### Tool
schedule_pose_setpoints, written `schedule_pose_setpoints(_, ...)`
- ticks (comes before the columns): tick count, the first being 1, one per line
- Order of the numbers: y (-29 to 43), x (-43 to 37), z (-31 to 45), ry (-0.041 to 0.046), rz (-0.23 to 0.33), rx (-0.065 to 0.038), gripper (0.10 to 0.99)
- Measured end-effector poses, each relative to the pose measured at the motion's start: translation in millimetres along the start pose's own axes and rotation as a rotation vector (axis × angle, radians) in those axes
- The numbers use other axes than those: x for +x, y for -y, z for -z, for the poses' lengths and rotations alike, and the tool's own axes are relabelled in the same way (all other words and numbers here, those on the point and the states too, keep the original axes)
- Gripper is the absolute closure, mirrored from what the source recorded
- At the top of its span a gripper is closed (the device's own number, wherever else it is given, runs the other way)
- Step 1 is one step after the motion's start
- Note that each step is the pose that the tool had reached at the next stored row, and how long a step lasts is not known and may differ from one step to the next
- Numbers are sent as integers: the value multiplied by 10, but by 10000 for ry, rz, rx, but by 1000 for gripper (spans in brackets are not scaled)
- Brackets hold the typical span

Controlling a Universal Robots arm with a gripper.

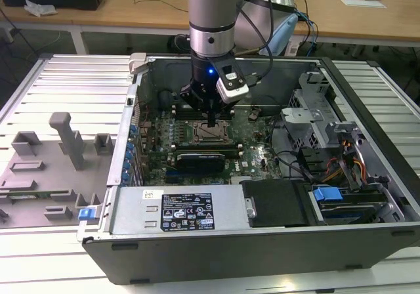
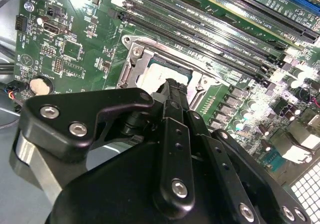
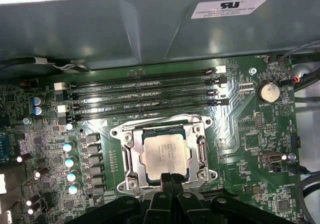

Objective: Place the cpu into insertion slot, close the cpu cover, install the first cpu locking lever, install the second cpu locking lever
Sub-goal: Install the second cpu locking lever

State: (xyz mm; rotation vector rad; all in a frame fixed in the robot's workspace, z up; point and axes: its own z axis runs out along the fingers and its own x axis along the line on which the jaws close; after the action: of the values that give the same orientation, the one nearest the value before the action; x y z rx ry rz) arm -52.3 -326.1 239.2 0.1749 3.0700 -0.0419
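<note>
While the arm reaches down into the open computer case [image 1: 367, 176], its end effector [image 1: 211, 119] hangs right over the insertion slot [image 1: 211, 134] in the green motherboard [image 1: 256, 143], with its black fingers [image 3: 172, 180] drawn together into a narrow tip and nothing gripped between them. Directly under that tip, in the first wrist view, the cpu [image 3: 166, 154] lies flat inside the insertion slot [image 3: 131, 176], its silver-grey top facing up, and the closed tip sits at the edge of the chip; whether it actually touches the metal cannot be told. Around the chip the cpu cover [image 3: 202, 149] lies down flat as a dark-silver frame, its cut-out centre leaving the chip's top exposed. In the second wrist view the same closed tip [image 2: 170, 91] stands over the cpu [image 2: 167, 74], with the cover's frame [image 2: 137, 56] beside it. Just beyond the socket from the end effector run the long memory slots [image 3: 145, 91], and a round coin cell battery [image 3: 268, 91] sits off to one side of them. Well away from the end effector, on the exterior view's left, a grey fixture tray [image 1: 46, 169] rests on the ribbed metal surface [image 1: 72, 84] that carries the case.
</note>
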Motion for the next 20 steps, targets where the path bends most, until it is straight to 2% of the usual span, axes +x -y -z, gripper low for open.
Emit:
schedule_pose_setpoints(6, 0, 0, 1, -1, 0, -1, 980)
schedule_pose_setpoints(11, 1, -3, 45, 3, 2, 32, 980)
schedule_pose_setpoints(15, 6, -3, 49, 4, 1, 41, 980)
schedule_pose_setpoints(20, 101, -14, 46, 4, 3, 39, 980)
